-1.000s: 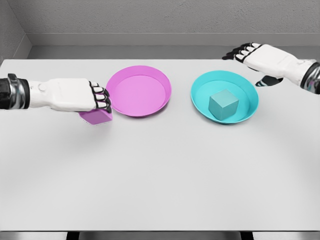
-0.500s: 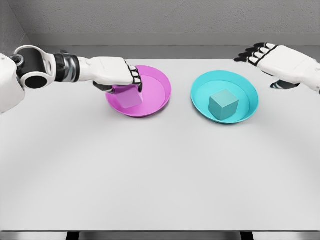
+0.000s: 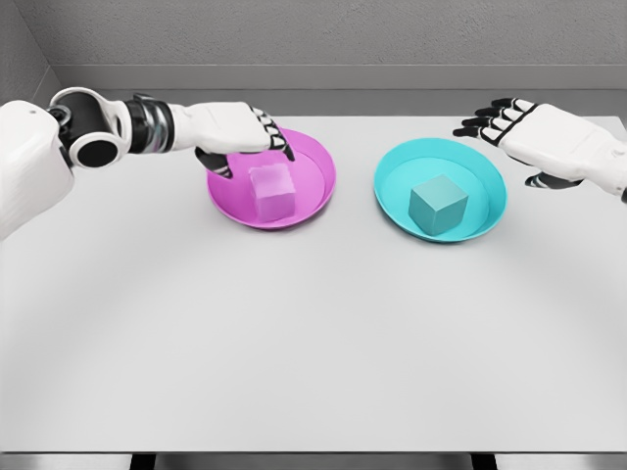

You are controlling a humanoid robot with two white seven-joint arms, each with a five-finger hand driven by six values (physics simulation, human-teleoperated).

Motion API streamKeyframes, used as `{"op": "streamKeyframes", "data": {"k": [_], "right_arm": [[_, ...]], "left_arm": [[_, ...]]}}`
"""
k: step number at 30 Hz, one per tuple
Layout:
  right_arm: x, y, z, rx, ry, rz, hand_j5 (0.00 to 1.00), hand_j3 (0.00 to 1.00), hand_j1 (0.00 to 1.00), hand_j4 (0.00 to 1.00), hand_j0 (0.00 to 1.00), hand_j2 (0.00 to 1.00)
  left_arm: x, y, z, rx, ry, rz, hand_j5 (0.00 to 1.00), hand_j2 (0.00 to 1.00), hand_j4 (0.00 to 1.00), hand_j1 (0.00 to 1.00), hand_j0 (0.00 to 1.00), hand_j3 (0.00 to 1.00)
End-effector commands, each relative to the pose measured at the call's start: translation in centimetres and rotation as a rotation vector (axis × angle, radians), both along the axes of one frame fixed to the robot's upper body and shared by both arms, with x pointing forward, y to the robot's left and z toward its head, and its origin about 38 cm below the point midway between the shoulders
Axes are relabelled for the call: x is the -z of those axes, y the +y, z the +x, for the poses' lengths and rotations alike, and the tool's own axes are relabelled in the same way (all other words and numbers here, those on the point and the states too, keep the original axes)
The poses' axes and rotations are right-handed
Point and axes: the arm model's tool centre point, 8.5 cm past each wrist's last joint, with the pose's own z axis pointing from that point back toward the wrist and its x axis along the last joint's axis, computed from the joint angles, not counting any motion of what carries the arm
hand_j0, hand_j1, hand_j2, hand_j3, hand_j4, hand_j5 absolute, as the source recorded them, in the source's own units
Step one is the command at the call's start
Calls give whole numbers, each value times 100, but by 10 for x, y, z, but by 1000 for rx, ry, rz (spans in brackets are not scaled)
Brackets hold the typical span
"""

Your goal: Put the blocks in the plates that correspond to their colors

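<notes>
A pink block (image 3: 272, 191) lies inside the pink plate (image 3: 312, 192) at centre left. My left hand (image 3: 253, 143) hovers just above and behind the block, fingers spread, not touching it. A teal block (image 3: 437, 204) rests in the teal plate (image 3: 487, 188) at centre right. My right hand (image 3: 509, 122) floats open past the teal plate's far right rim, holding nothing.
The white table (image 3: 313, 343) spreads wide in front of both plates. Its far edge runs just behind the plates, with a grey wall beyond. My left arm reaches in from the upper left.
My left hand carried the pink block from the table beside the plate into the pink plate, then let it go and opened. The right hand shifted slightly.
</notes>
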Motion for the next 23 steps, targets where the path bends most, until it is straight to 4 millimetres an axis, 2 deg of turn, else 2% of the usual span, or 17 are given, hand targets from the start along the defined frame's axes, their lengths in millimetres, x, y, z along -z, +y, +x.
{"op": "streamKeyframes", "data": {"k": [1,3,5,7,9,10,12,13,15,16,23], "right_arm": [[-1,0,0,1,0,4,100,100,100,100,100,100],[-1,0,0,1,0,4,100,100,100,100,100,100],[-1,0,0,1,0,4,100,100,100,100,100,100],[-1,0,0,1,0,4,100,100,100,100,100,100],[0,0,0,1,1,4,100,100,100,100,100,100],[0,0,0,1,1,4,100,100,100,100,100,100],[0,-1,0,2,1,3,100,100,100,100,100,100],[0,-1,0,2,1,3,100,100,100,100,100,100],[0,-1,0,2,1,3,100,100,100,100,100,100],[0,0,0,1,1,4,100,100,100,100,100,100],[0,-1,0,2,1,3,100,100,100,100,100,100]], "left_arm": [[-1,2,3,-19,3,-14,100,100,100,100,100,100],[-1,2,2,-19,4,-16,100,100,100,100,100,100],[-12,6,-4,7,12,-61,100,100,100,100,100,100],[-38,45,-37,78,58,-160,100,100,100,100,100,100],[-65,94,-65,38,64,-202,100,100,100,100,100,100],[-62,109,-73,14,79,-197,100,100,100,100,100,100],[-78,145,-79,-63,47,-226,100,100,100,100,100,100],[-78,160,-83,-98,45,-226,100,100,100,100,100,100],[-57,163,-87,-112,94,-221,100,100,100,100,100,100],[-54,166,-88,-119,103,-227,100,100,100,100,100,100],[-55,167,-87,-125,111,-253,100,100,100,100,100,100]]}}
